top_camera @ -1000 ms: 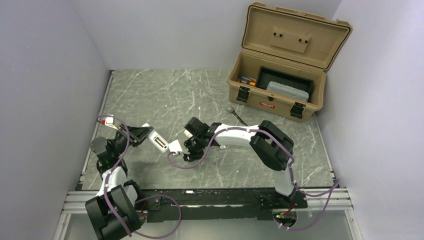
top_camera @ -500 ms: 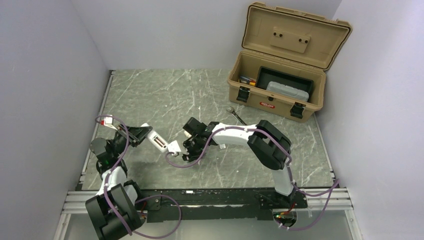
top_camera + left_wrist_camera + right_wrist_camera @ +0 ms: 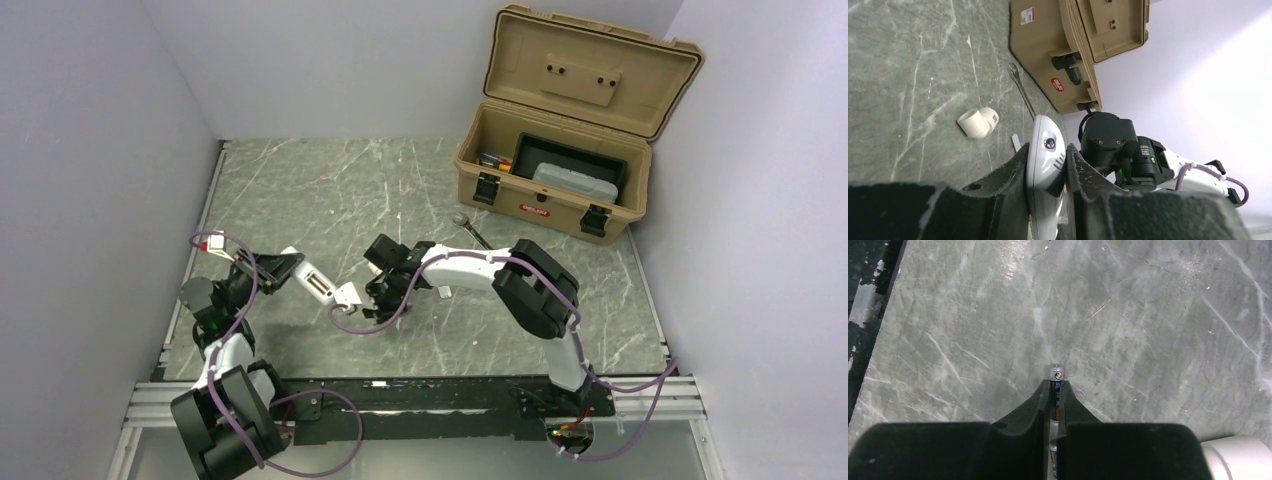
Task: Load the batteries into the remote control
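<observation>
Pinching a battery beside the held remote

Gripping tight, the right gripper [image 3: 1055,385] has its two dark fingers [image 3: 1018,422] closed on a slim battery [image 3: 1056,373]; the battery lies along the line of the fingers, and its silver cap with a small printed mark pokes out just beyond the tips, over the grey marbled table [image 3: 320,190]; whether that cap touches the surface cannot be told. In the overhead view this gripper sits left of the table's middle, its white arm [image 3: 470,265] bending back towards the base at the near edge.

The left gripper [image 3: 1048,150] is clamped on the remote control [image 3: 1045,160]; in the left wrist view the white handset stands edge-on between the black fingers [image 3: 1013,170], with its rounded free end reaching out past them; from above, the remote control slants away from the gripper to the right, and its free end lies near the right gripper, the two apart; whether that end rests on the table is not clear.

A white pipe fitting [image 3: 978,122] lies on the table; a silver wrench [image 3: 472,232] lies near it, closer to the toolbox; the two do not touch. The tan toolbox [image 3: 545,200] stands at the far right of the table with its lid raised; a black tray and a grey case sit inside it. Two batteries can be made out.
</observation>
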